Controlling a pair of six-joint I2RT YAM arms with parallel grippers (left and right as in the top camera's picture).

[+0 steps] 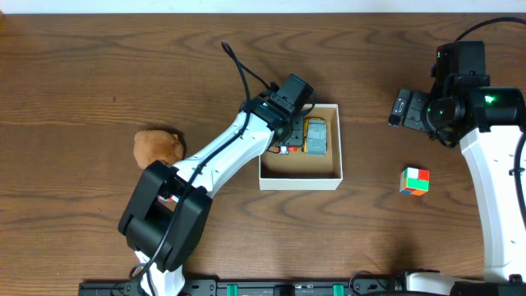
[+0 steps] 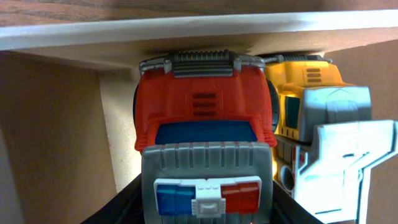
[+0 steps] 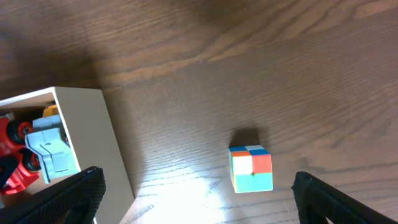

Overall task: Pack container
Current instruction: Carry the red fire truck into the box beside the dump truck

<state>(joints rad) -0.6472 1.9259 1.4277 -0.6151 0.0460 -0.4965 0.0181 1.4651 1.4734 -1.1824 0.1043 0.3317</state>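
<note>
The container point(image 1: 300, 182) sits near the middle of the table point(image 1: 82, 66), a shallow white-walled box with a brown floor, and it is partly filled. A yellow-and-grey toy vehicle point(image 1: 316, 136) lies inside along its right wall, and a red toy truck point(image 2: 202, 112) sits just beside it, nose toward the far wall; from the left wrist view I cannot tell whether the two touch. The left gripper point(image 1: 286, 141) reaches down into the box, and its dark fingers point(image 2: 118, 208) flank the truck's grey rear end, so it appears to be gripping the red truck at the point of setting it down. By that reading two toys are in, though the second has not been let go. The front half of the box floor is bare, leaving room for more. Outside, a brown plush toy point(image 1: 158, 146) lies on the table well to the left, and a small colour cube point(image 1: 415, 181) rests to the right. The right gripper point(image 3: 199, 186) hangs above the table near that cube with its jaws spread wide, holding nothing. Those two items and a red-and-white one partly hidden under the left arm look to be what is left to pack.
</note>
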